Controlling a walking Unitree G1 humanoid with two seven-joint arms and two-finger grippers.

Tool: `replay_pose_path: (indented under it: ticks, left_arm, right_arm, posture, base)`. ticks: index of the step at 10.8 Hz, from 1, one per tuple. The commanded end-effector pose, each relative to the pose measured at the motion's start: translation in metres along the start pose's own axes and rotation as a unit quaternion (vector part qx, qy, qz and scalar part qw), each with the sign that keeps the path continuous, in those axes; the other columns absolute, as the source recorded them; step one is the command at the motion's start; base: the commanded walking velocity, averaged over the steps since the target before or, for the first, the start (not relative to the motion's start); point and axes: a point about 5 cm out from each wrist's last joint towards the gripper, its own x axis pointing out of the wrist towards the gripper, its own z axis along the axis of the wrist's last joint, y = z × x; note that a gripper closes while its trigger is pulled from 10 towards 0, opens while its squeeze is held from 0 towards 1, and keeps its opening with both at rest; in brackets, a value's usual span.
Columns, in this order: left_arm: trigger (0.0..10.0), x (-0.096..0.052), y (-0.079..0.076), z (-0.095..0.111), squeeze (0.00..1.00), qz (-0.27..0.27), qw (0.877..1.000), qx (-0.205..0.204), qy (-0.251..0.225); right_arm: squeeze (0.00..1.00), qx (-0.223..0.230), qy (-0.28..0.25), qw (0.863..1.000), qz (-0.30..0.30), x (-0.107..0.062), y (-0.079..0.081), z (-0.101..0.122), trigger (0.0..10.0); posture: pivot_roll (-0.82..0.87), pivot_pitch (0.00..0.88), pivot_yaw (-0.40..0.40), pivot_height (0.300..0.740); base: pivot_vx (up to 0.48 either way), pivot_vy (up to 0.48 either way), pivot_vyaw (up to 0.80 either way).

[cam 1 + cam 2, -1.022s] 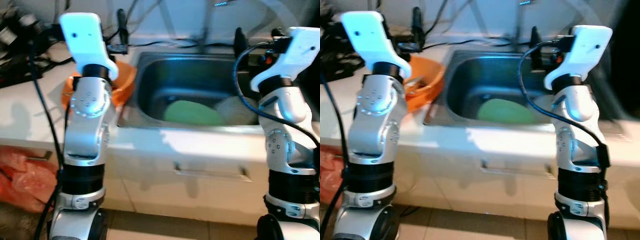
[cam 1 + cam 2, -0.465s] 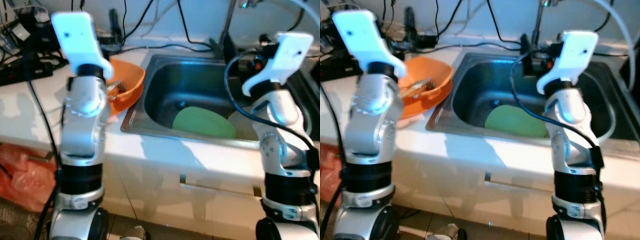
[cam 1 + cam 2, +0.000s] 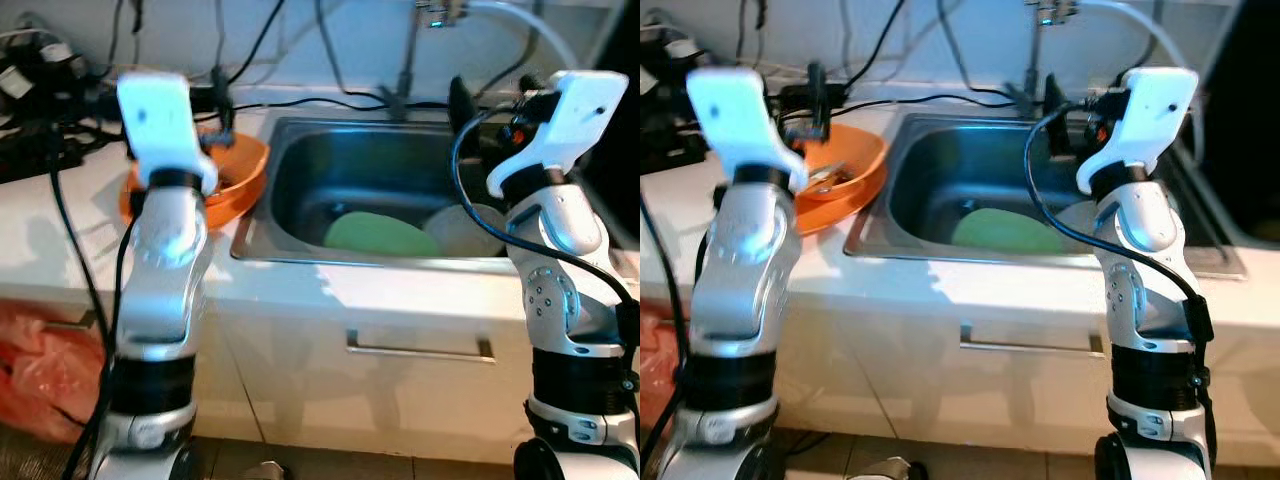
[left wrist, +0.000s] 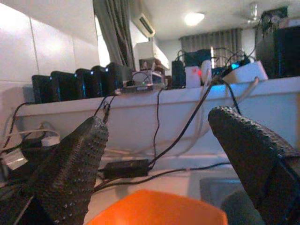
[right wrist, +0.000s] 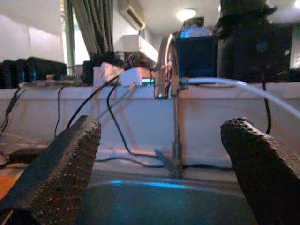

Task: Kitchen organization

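On the white counter at nine o'clock sits a round orange plastic bowl [image 3: 232, 178], the left gripper [image 4: 159, 164] raised above it with fingers spread wide; at twelve, the stainless steel sink [image 3: 300, 185] holds a flat green plate [image 3: 375, 233] beside a pale round dish [image 3: 465, 225]; at three, the right gripper [image 5: 159, 168] hovers released, empty

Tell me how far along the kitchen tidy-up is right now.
Nothing looks done yet. The green plate and a pale dish lie in the sink, and the orange bowl sits on the counter. Both the left gripper and right gripper hover open and empty. All sorting remains.
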Motion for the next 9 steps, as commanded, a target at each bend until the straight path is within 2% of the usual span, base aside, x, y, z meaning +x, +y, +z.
replay_pose_path:
  ticks: [1,2,4,5,6,7,9]
  left_arm:
    - [10.0,-0.002,0.003,-0.001,0.00,0.001,1.000,0.015,-0.001]
    - [10.0,-0.005,0.003,-0.006,0.00,-0.001,1.000,0.017,0.008]
    - [10.0,-0.006,0.001,-0.010,0.00,-0.007,1.000,0.020,0.019]
    - [10.0,-0.004,-0.001,-0.009,0.00,-0.011,1.000,0.002,0.022]
    - [10.0,-0.004,-0.003,-0.007,0.00,-0.022,1.000,-0.001,0.015]
    - [10.0,-0.003,-0.002,-0.010,0.00,-0.018,0.999,-0.004,0.031]
    - [10.0,-0.006,0.001,-0.010,0.00,-0.021,0.999,-0.001,0.036]
  right_arm:
    - [0.00,0.008,0.019,1.000,0.024,-0.003,0.003,-0.003,10.0]
    - [0.00,0.012,0.041,0.998,0.045,-0.006,0.005,-0.009,10.0]
    - [0.00,0.037,0.104,0.987,0.121,-0.015,0.017,-0.023,10.0]
    - [0.00,0.040,0.124,0.981,0.146,-0.020,0.020,-0.027,10.0]
    - [0.00,0.040,0.125,0.980,0.153,-0.022,0.022,-0.027,10.0]
    - [0.00,0.042,0.123,0.980,0.150,-0.022,0.023,-0.027,10.0]
    - [0.00,0.048,0.127,0.979,0.151,-0.028,0.027,-0.028,10.0]
  posture:
    - [0.07,0.062,0.044,0.740]
    - [0.06,0.064,0.045,0.740]
    - [0.06,0.066,0.044,0.740]
    - [0.06,0.068,0.046,0.740]
    - [0.06,0.069,0.048,0.740]
    - [0.06,0.072,0.052,0.740]
    - [0.07,0.089,0.055,0.740]
  base:
    - [0.000,0.000,0.00]
    - [0.000,0.000,0.00]
    - [0.000,0.000,0.00]
    - [0.000,0.000,0.00]
    - [0.000,0.000,0.00]
    - [0.000,0.000,0.00]
    - [0.422,0.000,0.00]
